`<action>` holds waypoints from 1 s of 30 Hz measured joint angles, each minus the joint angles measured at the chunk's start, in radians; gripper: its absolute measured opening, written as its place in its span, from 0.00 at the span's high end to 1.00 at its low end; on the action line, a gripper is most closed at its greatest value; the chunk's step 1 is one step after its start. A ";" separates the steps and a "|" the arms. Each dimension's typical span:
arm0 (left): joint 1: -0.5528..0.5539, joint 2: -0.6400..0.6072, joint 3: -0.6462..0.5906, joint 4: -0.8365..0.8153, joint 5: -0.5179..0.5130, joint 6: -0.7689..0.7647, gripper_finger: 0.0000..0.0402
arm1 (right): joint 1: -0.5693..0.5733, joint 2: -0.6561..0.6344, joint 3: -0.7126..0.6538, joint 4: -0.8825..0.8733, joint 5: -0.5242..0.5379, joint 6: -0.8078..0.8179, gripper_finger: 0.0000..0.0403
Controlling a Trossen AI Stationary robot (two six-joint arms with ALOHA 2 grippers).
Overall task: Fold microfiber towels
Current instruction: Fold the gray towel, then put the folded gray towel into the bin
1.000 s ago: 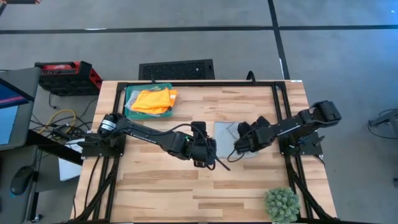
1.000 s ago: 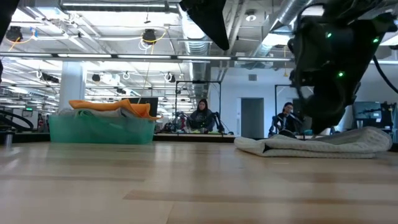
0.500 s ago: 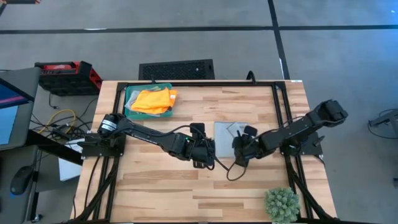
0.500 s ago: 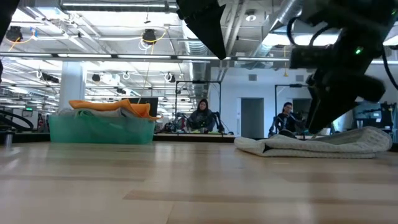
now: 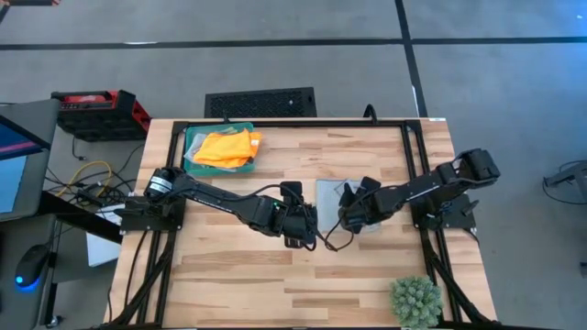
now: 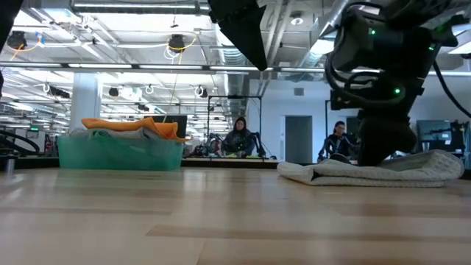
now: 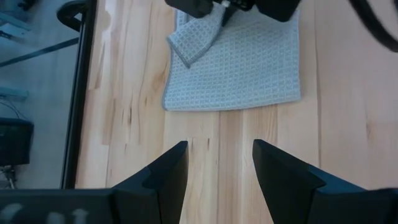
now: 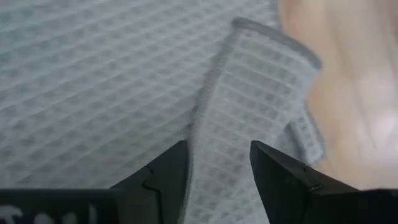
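A pale grey microfiber towel (image 5: 328, 191) lies folded flat at the table's middle right, also in the low view (image 6: 383, 171). One corner flap (image 7: 193, 37) is turned over onto it. My right gripper (image 8: 217, 168) is open and slants down at that flap (image 8: 249, 112), one finger on each side of the flap's edge. My left gripper (image 7: 219, 162) is open and empty. It hangs above the bare wood just left of the towel (image 5: 307, 225). An orange towel (image 5: 227, 147) lies heaped in the green tray (image 5: 191, 137) at the far left. My right gripper is low over the grey towel's turned-over corner flap (image 8: 205, 124), coming from above at a slant. I cannot tell whether its fingertips touch the cloth. The towel lies flat on the table.
A spiky green plant ball (image 5: 415, 301) stands at the near right corner. A black frame rail (image 5: 275, 122) runs around the tabletop. Bare wood stretches along the near side (image 5: 275, 275). Beyond the table, people sit in the room (image 6: 239, 136).
My right gripper shifted a little sideways over the towel's folded corner. Its wrist rolled and it now stands a little lower and steeper. Its fingers have stayed open. The towel has not moved.
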 joint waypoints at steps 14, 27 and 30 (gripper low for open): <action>0.000 0.000 0.000 -0.005 0.001 -0.013 0.57 | 0.025 -0.012 0.000 -0.303 0.116 0.381 0.50; 0.010 0.085 -0.084 0.237 0.152 0.200 0.57 | 0.323 -0.197 0.070 -0.272 0.084 0.388 0.50; 0.012 0.135 -0.082 0.340 0.176 0.277 0.57 | 0.378 -0.237 0.072 -0.242 0.083 0.387 0.50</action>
